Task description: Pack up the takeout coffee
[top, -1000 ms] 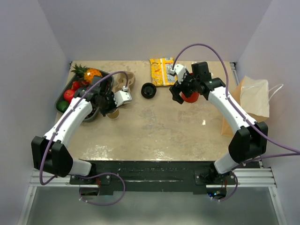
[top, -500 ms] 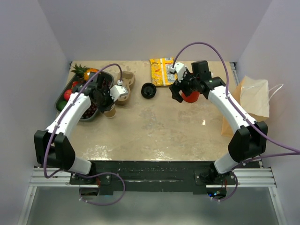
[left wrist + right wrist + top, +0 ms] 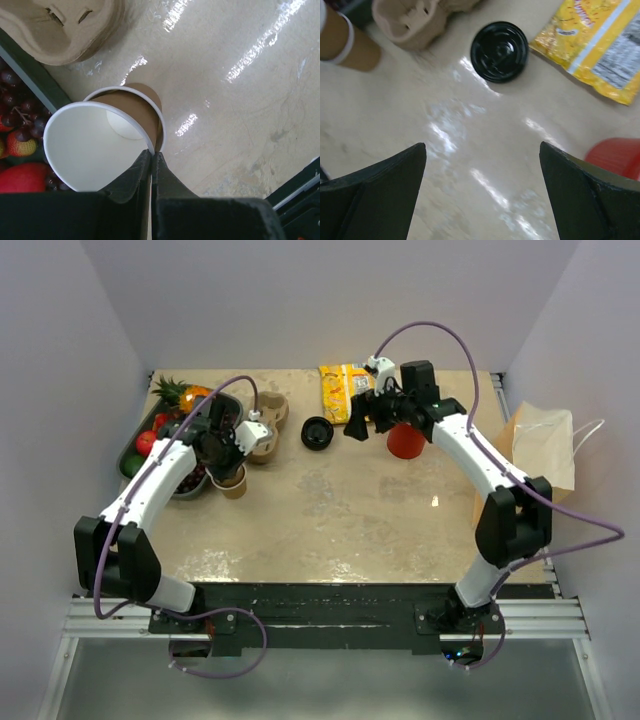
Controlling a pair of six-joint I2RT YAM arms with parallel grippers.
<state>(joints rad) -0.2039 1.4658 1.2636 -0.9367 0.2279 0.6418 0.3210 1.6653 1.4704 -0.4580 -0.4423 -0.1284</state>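
No lidded coffee cup shows in any view. My left gripper (image 3: 226, 466) is shut on the rim of a lidless brown paper cup (image 3: 95, 150) with a white inside, at the table's left (image 3: 233, 483). A second lidless cup (image 3: 145, 102) sits right under it, seemingly stacked. A loose flat black lid (image 3: 317, 432) lies on the table; it also shows in the right wrist view (image 3: 499, 51). My right gripper (image 3: 360, 426) is open and empty, right of the lid; in its own view (image 3: 482, 150) bare table lies between the fingers.
A cardboard cup carrier (image 3: 266, 426) sits behind the cups. A dark tray (image 3: 131, 445) of fruit is at the far left. A yellow snack bag (image 3: 343, 390) lies at the back, a red cup (image 3: 406, 441) stands under the right arm, and a brown paper bag (image 3: 538, 455) is at the right edge.
My right gripper has swung left, away from the red cup and toward the black lid. My left gripper has turned and shifted slightly left, still holding the paper cup.
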